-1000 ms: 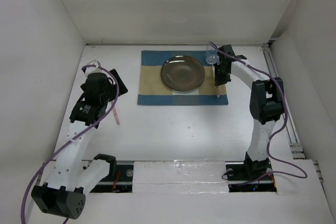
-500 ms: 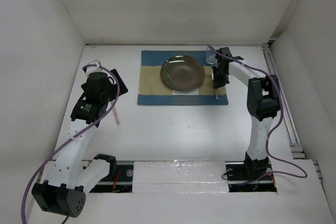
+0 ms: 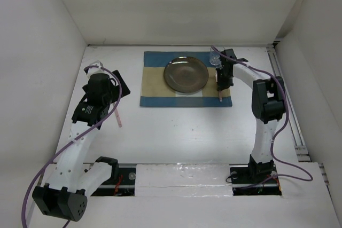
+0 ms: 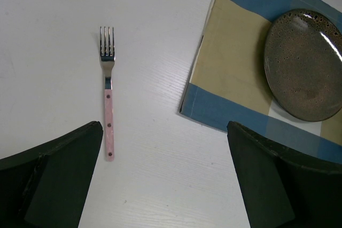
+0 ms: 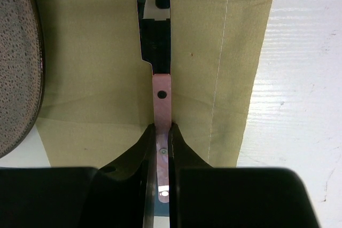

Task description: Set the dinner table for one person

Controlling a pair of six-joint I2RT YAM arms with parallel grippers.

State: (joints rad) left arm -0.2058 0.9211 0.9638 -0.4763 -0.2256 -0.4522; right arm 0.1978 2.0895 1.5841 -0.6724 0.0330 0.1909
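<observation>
From above, the big flat white table (image 3: 176, 132) sits inside white walls on its left, far and right edges. Near the far edge lies a blue-and-beige checked cloth placemat (image 3: 155, 86). A round dark brown speckled plate (image 3: 186, 75) sits in the mat's middle, showing only its own shiny face. A small clear glass (image 3: 215, 58) stands at the mat's far right corner. It is too small to tell what is in it. Wide white table runs from the mat's near edge to the table's near edge.

The left wrist camera shows the left gripper (image 4: 164, 126) spread wide above the table, holding nothing. A metal fork with a pink handle (image 4: 108, 116) lies flat on the table, apart from the mat's left edge.

The right wrist camera shows the right gripper (image 5: 162, 132) squeezed almost shut on a knife with a pink handle (image 5: 162, 97). The blade reaches over the beige stripe, between the plate and the mat's right edge.
</observation>
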